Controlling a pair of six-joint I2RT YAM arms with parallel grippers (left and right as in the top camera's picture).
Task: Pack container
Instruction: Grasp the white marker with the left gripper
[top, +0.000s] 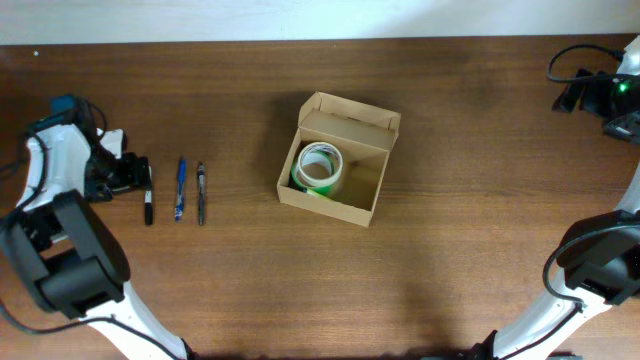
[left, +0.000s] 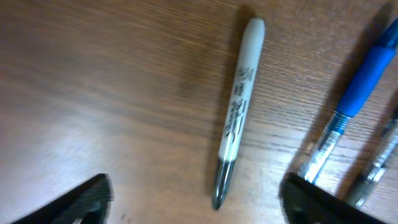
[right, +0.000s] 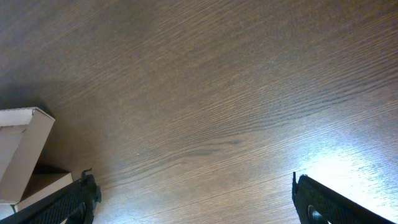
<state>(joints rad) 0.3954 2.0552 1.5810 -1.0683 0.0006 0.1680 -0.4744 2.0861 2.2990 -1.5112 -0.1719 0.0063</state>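
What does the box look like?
The box is small, plain tan cardboard. It sits open on the wooden table, slightly askew, with its flap lid up at the far side. Tape rolls, white over green, lie stacked in its left half. The rest of its floor is bare.

Dim wood; glare patch; slight blur

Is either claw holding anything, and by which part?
Nothing. The left gripper and right gripper are both open and empty; the left hangs over a marker.
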